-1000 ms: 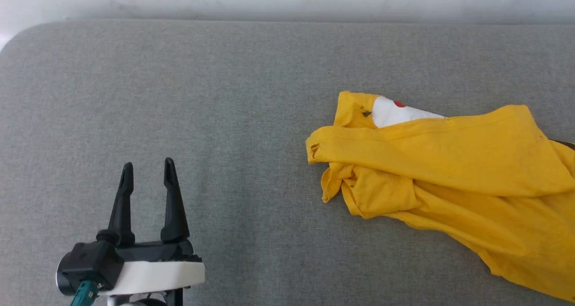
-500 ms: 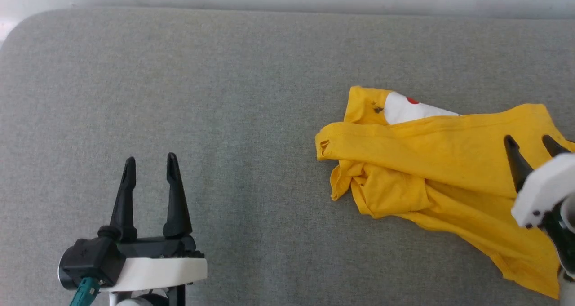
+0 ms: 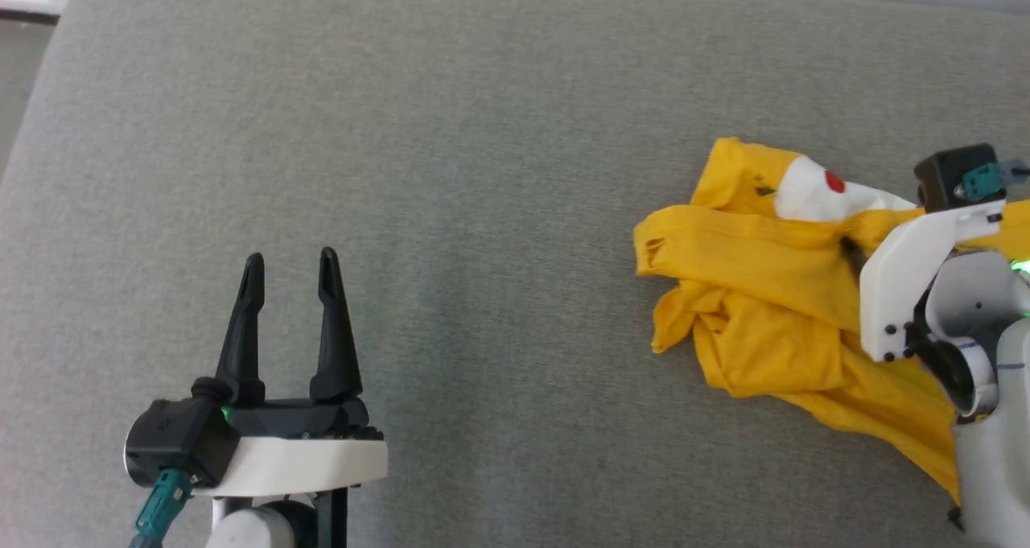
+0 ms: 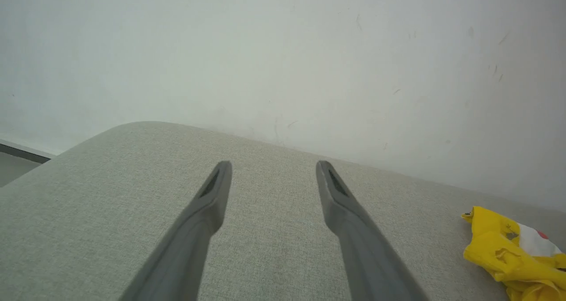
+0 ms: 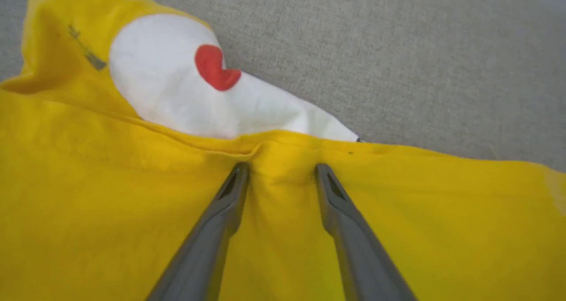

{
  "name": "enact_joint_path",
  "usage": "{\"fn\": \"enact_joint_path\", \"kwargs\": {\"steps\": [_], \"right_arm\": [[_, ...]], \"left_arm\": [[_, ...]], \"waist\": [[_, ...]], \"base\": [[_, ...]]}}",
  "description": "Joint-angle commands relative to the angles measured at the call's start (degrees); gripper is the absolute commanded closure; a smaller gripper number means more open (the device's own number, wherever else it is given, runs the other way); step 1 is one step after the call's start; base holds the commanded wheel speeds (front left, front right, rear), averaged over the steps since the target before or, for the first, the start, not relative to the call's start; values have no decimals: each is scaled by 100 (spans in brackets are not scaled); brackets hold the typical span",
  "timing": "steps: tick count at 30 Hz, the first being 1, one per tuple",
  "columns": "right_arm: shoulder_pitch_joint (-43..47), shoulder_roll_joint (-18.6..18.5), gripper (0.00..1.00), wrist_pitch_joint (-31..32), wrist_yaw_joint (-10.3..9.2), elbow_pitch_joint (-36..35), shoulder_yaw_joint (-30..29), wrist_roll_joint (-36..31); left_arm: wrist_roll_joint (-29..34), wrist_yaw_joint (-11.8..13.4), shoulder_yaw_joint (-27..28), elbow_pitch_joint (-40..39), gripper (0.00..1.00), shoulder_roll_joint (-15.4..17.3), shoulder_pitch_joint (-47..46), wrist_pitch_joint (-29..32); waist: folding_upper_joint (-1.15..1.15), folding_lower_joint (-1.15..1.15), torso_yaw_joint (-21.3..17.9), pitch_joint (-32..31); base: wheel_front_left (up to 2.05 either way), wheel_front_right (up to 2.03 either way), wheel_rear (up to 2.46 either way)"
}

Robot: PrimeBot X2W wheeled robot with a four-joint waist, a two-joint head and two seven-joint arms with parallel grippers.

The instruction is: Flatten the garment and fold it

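The crumpled yellow T-shirt [image 3: 764, 290] lies on the right side of the grey fabric surface [image 3: 483, 170], its white patch [image 5: 168, 97] showing at the far edge. The right gripper [image 5: 282, 167] is spread, fingertips touching the yellow cloth just nearer than that patch. The left gripper [image 3: 290, 257] hovers released at the near left, well apart from the shirt.

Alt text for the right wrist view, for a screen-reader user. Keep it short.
The right pincer, jaws open, has its two dark fingertips at a folded edge of the crumpled yellow T-shirt, the cloth puckered between them. Just past the fold lies a white patch with a red dot, then the grey fabric surface.
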Motion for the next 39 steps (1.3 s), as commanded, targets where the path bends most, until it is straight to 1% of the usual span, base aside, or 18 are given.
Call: {"fn": "enact_joint_path", "kwargs": {"steps": [1,5,8,12,15,17,19,25,26,27,28,31,34,36,39], "right_arm": [[-27,-30,100,-9,-5,98,2,-78],[-166,-94,100,-189,-5,-18,43,-94],[-334,-179,100,-198,-5,-214,166,-12],[-754,-249,100,-91,-5,-508,231,150],[-1144,-360,100,-66,-5,-581,304,98],[-1397,-364,100,-132,-5,-483,300,41],[-1633,-366,100,-332,-5,-274,287,-72],[-2073,-350,100,-1370,-5,732,287,-675],[-2106,-319,78,-1470,-5,934,262,-760],[-2130,-274,13,-1536,-5,1124,223,-810],[-2154,-235,0,-1593,-5,1280,177,-855],[-2184,-192,0,-1780,-5,1526,217,-884],[-2141,-141,0,-1940,-5,1466,220,-683],[-2025,-123,0,-2048,-5,1248,206,-490],[-1627,-121,0,-2226,-5,640,123,-289]], "left_arm": [[-30,33,-2,20,0,-10,-83,-26],[-46,60,25,21,0,-10,-52,-26],[-55,74,25,22,0,-10,-45,-26],[-97,75,-69,11,0,-10,-102,-26],[-150,67,-168,35,0,-10,-188,-26],[-191,64,-224,74,0,-10,-242,-26],[-234,64,-275,121,0,-10,-296,-26],[-326,67,-421,251,0,-11,-419,-26],[-335,73,-436,263,0,-11,-425,-26],[-338,78,-453,279,0,-11,-424,-26],[-337,82,-471,297,0,-11,-421,-26],[-329,104,-490,343,0,-11,-389,-26],[-268,102,-452,368,0,-11,-309,-26],[-210,90,-403,370,0,-11,-241,-26],[-115,75,-310,351,0,-11,-115,-26]], "waist": [[0,-1,129,67],[0,-1,159,37],[0,-1,153,13],[0,-1,207,87],[0,-1,317,205],[0,-1,409,285],[0,-1,517,351],[0,-1,810,443],[0,-1,833,444],[0,-1,848,434],[0,-1,859,418],[0,-1,838,312],[0,-1,737,134],[0,-1,636,-28],[0,-1,462,-288]], "base": [[0,0,0],[0,0,0],[0,0,0],[0,0,0],[0,0,0],[0,0,0],[0,0,0],[0,0,0],[0,0,0],[0,0,0],[0,0,0],[0,0,0],[0,0,0],[0,0,0],[0,0,0]]}}
